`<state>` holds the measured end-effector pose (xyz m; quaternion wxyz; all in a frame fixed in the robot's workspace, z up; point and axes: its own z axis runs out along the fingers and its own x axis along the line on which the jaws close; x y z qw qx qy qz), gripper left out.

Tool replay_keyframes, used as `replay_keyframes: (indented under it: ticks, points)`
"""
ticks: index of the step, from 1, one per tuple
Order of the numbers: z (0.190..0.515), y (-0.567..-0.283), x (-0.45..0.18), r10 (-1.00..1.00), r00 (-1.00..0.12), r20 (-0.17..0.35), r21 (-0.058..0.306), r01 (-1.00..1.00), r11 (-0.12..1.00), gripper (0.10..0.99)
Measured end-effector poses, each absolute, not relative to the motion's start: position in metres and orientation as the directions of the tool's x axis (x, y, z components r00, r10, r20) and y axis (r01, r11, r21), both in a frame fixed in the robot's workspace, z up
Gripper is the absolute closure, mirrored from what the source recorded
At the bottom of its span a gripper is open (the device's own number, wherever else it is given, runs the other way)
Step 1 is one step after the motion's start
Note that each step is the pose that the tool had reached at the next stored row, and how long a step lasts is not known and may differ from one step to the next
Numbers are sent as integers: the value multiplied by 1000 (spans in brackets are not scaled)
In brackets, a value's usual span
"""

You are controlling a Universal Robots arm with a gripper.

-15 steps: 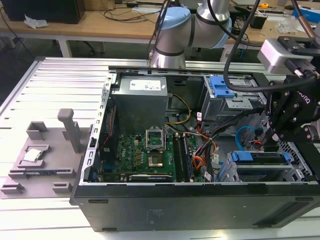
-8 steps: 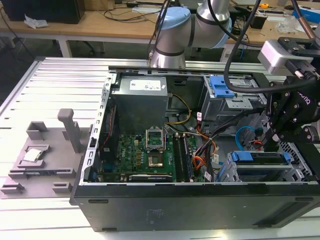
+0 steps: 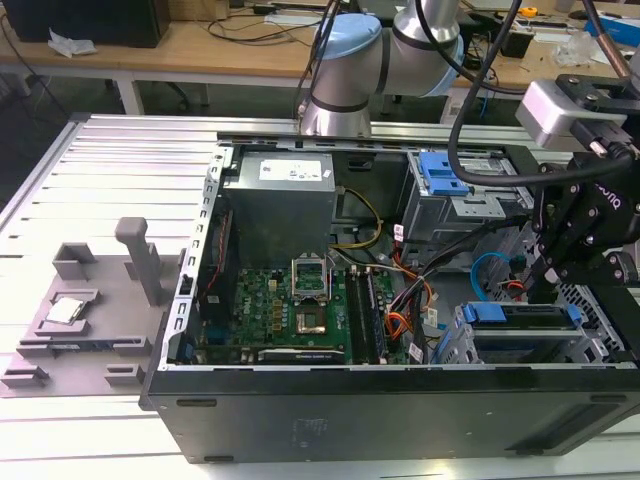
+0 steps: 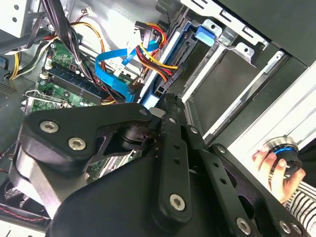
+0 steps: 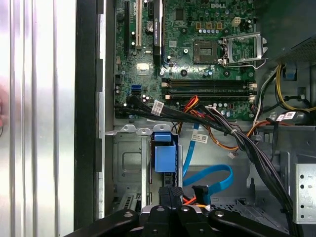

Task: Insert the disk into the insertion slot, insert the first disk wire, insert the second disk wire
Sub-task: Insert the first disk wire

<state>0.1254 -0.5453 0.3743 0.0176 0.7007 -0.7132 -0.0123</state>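
The disk (image 3: 525, 325), silver in a blue carrier, lies inside the insertion slot (image 3: 598, 350), the grey perforated cage at the case's near corner on the exterior view's right. Its blue carrier shows in both wrist views (image 5: 164, 154) (image 4: 170, 52). My gripper (image 3: 528, 285) hangs over the disk's inner end. The fingers (image 5: 167, 197) stand close together, shut beside a black connector (image 4: 165, 81) with red, orange and yellow wires, right at the disk's edge. A blue flat cable (image 5: 210, 177) with a black plug lies loose beside it.
The motherboard (image 3: 290, 310) fills part of the case floor, crossed by a thick black cable bundle (image 5: 232, 133). A taller grey cage with a blue latch (image 3: 440, 175) stands behind. A person's hand (image 4: 276, 168) rests on a knob outside the case. A grey fixture (image 3: 90, 310) lies to the exterior view's left.
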Motion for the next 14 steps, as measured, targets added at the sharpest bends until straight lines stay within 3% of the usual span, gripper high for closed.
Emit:
replay_keyframes:
  ticks: [2,6,14]
  points:
    - [374,-545,125,-1000,-17,8,42,-999,18,973]
    - [374,-545,125,-1000,-17,8,42,-999,18,725]
    - [358,-544,138,-997,-74,8,44,-996,75,725]
